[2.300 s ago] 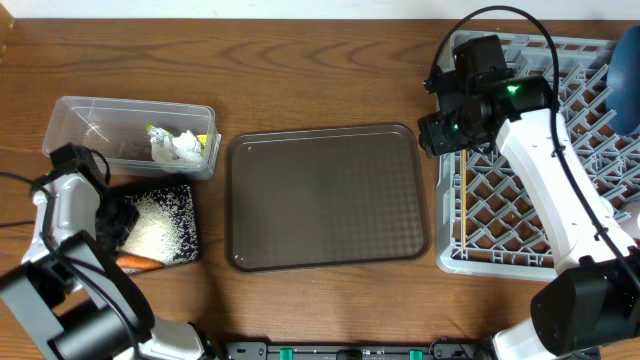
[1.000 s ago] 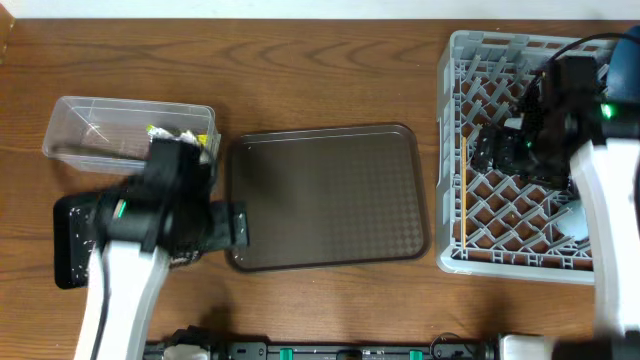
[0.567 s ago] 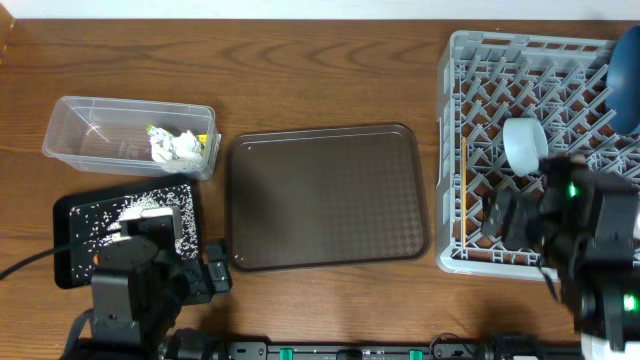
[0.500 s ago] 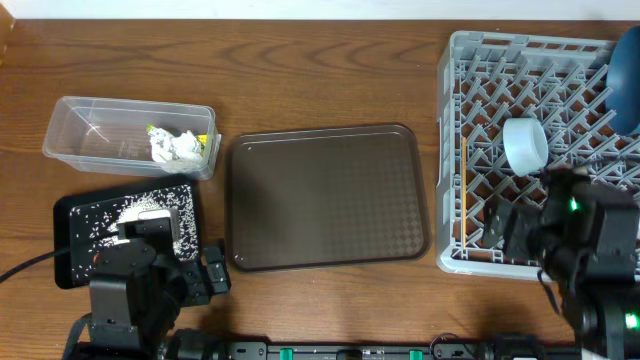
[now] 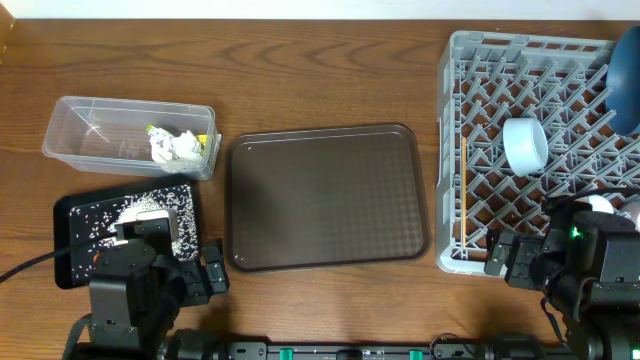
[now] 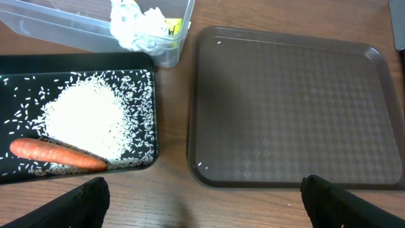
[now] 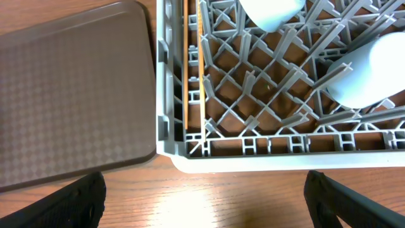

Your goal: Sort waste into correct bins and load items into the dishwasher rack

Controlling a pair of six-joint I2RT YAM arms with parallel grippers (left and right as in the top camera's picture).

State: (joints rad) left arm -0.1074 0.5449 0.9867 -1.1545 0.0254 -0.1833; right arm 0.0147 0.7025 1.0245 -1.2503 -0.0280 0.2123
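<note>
The clear tub [image 5: 100, 125] holds crumpled napkins [image 5: 172, 147] and a yellow-green wrapper [image 5: 207, 140]. The black tray [image 5: 68, 215] holds white rice [image 6: 82, 120] and an orange carrot [image 6: 57, 154]. The grey dishwasher rack [image 5: 447, 120] holds a white cup [image 5: 524, 143], a dark-blue plate [image 5: 627, 75] at its far right, wooden chopsticks [image 5: 463, 190] along its left wall and a pale bowl [image 7: 373, 76]. My left gripper [image 6: 202, 202] is open and empty raised near the right end of the black tray. My right gripper [image 7: 205, 202] is open and empty just in front of the rack's near left corner.
A large brown serving tray [image 5: 328, 195] lies between the bins and the rack with nothing on it. Bare wood shows along the far side of the table and the near edge.
Both arms have drawn back from over the bins and the rack to the table's near edge. The right arm no longer covers the rack, so the cup shows.
</note>
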